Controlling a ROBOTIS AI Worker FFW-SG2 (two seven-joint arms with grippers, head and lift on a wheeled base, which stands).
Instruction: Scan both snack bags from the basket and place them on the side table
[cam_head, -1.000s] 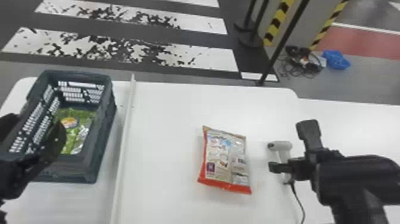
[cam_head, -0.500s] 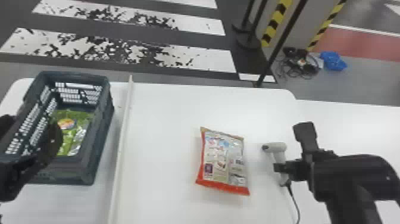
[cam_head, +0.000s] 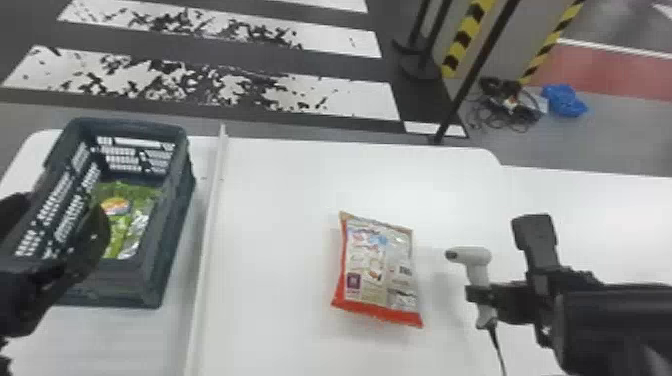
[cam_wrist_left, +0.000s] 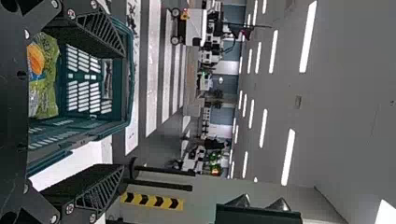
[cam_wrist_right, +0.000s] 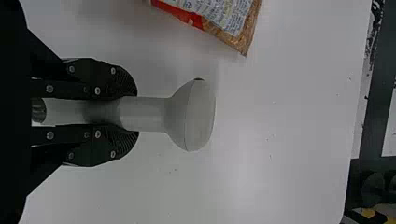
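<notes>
Hanging over the near left part of the basket (cam_head: 177, 235), the left gripper (cam_head: 57, 220) has its fingers (cam_wrist_left: 95, 35) spread pretty wide, with nothing clamped between them. The green snack bag (cam_head: 125, 192) is lying down in the basket, just past those fingers; whether it's touched by the closer one can't really be told. Next over, the table (cam_head: 280, 200) is crossed by a long pale strip (cam_head: 210, 225), running near the basket's right wall. Then there's the red and silver snack bag (cam_head: 380, 270), laid flat on the white top, printed panel up, not gripped by anything. Just to its right, the scanner (cam_head: 477, 272) is held by the handle, head on the bag's side, cord (cam_head: 495, 340) trailing below. That handle is clamped snugly between both fingers (cam_wrist_right: 116, 84) of the right gripper (cam_head: 475, 296), so the red and silver bag sits near them but well outside their grip.
</notes>
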